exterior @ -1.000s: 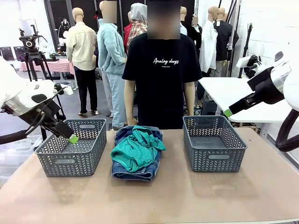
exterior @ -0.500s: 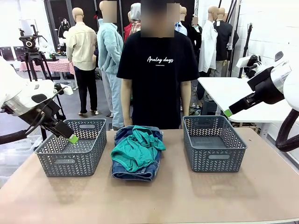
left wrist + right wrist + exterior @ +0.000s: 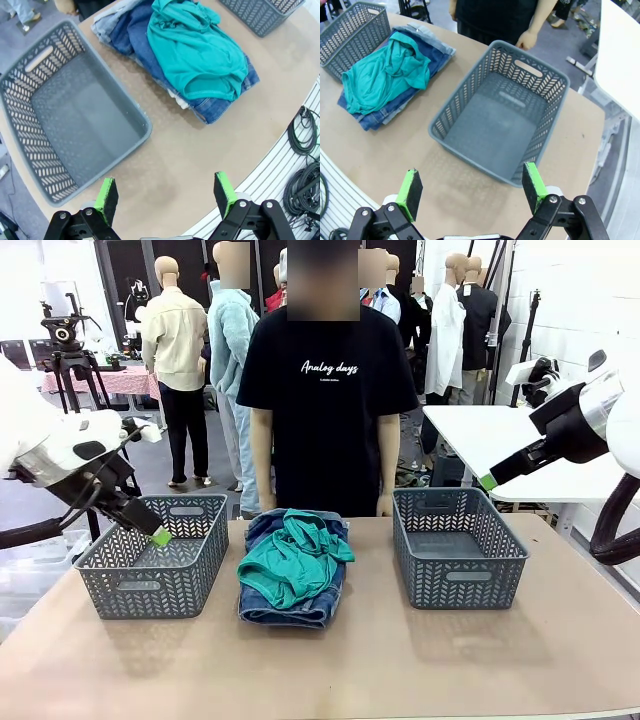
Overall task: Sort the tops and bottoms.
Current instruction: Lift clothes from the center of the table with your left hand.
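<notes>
The left pincer (image 3: pixel 165 197), green pads spread wide with nothing between them, is pictured hanging by the left grey basket (image 3: pixel 150 575). The right pincer (image 3: pixel 472 187), likewise spread and empty, is held high, off to the side of the right grey basket (image 3: pixel 460 560). Both baskets are seen bare inside.

Between them, on the bench (image 3: pixel 400 670), the clothing is stacked in one pile. The teal-green top (image 3: pixel 295 558) is draped loosely over the folded dark blue jeans (image 3: pixel 285 612), and paler denim (image 3: pixel 102 27) shows at the pile's far edge. A person (image 3: pixel 330 390) in a black T-shirt is stood at the far side, arms down.

No sorting appears to have been done yet, and the top is judged the piece to be lifted first. A pinch is best taken on a raised fold near its middle, shallow enough that the denim beneath is not caught. The cloth should be raised clear of the pile before it is carried to a basket.
</notes>
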You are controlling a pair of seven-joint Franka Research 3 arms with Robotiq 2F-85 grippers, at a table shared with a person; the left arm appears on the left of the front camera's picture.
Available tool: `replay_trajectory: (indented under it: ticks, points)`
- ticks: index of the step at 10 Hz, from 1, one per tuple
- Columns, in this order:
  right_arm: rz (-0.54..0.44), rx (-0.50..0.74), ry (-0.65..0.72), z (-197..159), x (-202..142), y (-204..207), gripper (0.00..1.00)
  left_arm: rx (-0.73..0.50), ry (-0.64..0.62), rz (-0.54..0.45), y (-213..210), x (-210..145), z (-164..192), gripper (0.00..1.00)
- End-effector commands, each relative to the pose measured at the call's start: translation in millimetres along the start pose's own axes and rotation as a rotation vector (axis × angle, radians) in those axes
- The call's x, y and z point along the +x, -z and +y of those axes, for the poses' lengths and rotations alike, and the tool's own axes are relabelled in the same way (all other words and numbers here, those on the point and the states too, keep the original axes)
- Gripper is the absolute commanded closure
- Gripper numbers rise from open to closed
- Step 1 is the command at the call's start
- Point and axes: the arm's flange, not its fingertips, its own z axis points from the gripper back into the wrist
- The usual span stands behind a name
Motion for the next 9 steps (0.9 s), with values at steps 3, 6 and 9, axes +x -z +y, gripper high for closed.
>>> replay_trajectory:
  ticks: [3,6,9]
  points:
    - [-0.004,0.009,0.006,0,0,0,0.0,0.066,0.049,0.02,37,68,-28,0.0]
    - [-0.004,0.009,0.006,0,0,0,0.0,0.107,-0.028,0.096,75,88,-43,0.0]
    - [-0.004,0.009,0.006,0,0,0,0.0,0.116,-0.029,0.137,102,111,-40,0.0]
